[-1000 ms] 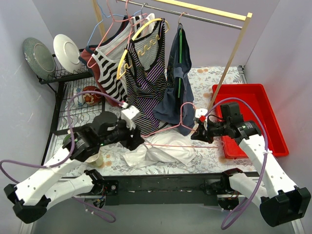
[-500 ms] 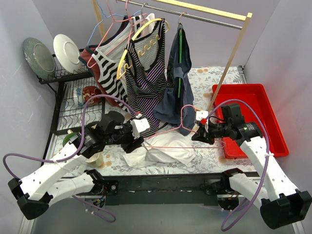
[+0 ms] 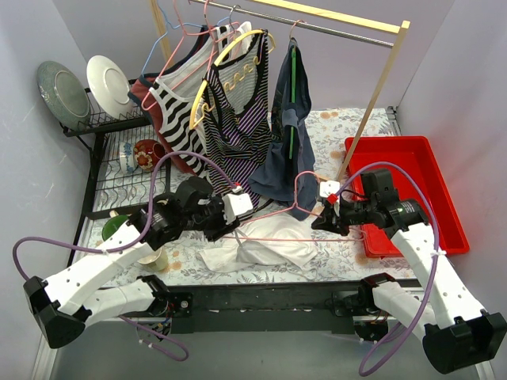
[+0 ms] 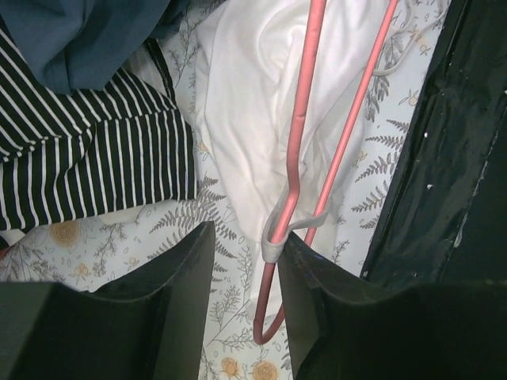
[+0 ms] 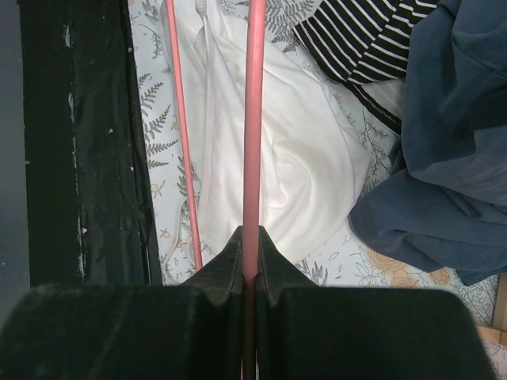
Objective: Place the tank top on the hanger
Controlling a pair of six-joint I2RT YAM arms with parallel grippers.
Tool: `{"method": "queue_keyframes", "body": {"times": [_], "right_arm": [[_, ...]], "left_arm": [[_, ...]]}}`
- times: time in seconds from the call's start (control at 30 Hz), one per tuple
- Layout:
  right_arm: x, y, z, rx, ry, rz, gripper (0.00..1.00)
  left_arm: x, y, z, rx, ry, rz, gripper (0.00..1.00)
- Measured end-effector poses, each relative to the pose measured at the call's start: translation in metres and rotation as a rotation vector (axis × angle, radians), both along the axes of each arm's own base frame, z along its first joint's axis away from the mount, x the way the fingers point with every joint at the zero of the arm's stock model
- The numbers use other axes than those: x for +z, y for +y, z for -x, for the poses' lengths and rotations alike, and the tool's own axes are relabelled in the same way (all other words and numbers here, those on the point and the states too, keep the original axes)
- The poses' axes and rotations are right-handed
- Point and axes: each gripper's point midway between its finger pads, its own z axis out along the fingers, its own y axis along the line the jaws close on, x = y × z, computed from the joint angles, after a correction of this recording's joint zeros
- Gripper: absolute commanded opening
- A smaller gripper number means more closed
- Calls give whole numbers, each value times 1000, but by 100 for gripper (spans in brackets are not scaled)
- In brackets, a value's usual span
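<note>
The white tank top lies crumpled on the flowered table near the front edge. My right gripper is shut on the pink wire hanger and holds it level well above the top. My left gripper is partly shut, with the hanger's left corner between its fingers, close to the right finger. A thin white strap of the top is looped over that corner. In the right wrist view the hanger bar runs out of the shut gripper over the tank top.
A wooden clothes rail at the back carries striped tops on a yellow hanger and a navy garment hanging low near the pink hanger's hook. A red tray is at the right, and a dish rack with plates at the left.
My left arm has dropped a little and turned, bringing its partly shut gripper to the hanger's left corner. The right arm and the hanger have barely moved.
</note>
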Motion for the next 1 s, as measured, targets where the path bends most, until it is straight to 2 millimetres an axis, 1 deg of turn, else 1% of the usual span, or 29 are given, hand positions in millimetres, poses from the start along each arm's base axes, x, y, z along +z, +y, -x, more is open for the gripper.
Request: {"method": "queue_keyframes", "body": {"times": [0.2,0.3,0.43,0.47,0.5,0.57,0.63,0.77,0.8,0.87,0.9,1.0], "right_arm": [[1,1,1,4,3,-5,1],[1,1,1,6,3,-7,1],[1,1,2,7,4,-7,1],[1,1,2,7,3,-6,1],[0,1,2,8,3,-5,1],[0,0,2,9,-1,0,1],[-1,-1,2,13,-5,6,1],[-3,-2,5,27,-10,14,1],[-3,-2,5,30,-11,15,1],[-4,-2,7,42,-14,17,1],[-4,-2,8,47,-16,16,1],[-4,-1,11,74,-23,8,1]], "left_arm": [[12,-17,3,-56,0,83,36],[17,-24,6,-84,6,117,40],[17,-27,8,-96,18,125,60],[17,-26,9,-96,20,121,70],[18,-25,9,-97,21,119,74],[29,-26,9,-98,9,135,81],[46,-29,9,-107,-12,172,84],[74,-36,12,-133,-41,242,89],[78,-39,12,-139,-44,258,94],[82,-45,11,-149,-36,281,97],[81,-49,11,-156,-24,289,97],[71,-67,7,-176,37,296,96]]}}
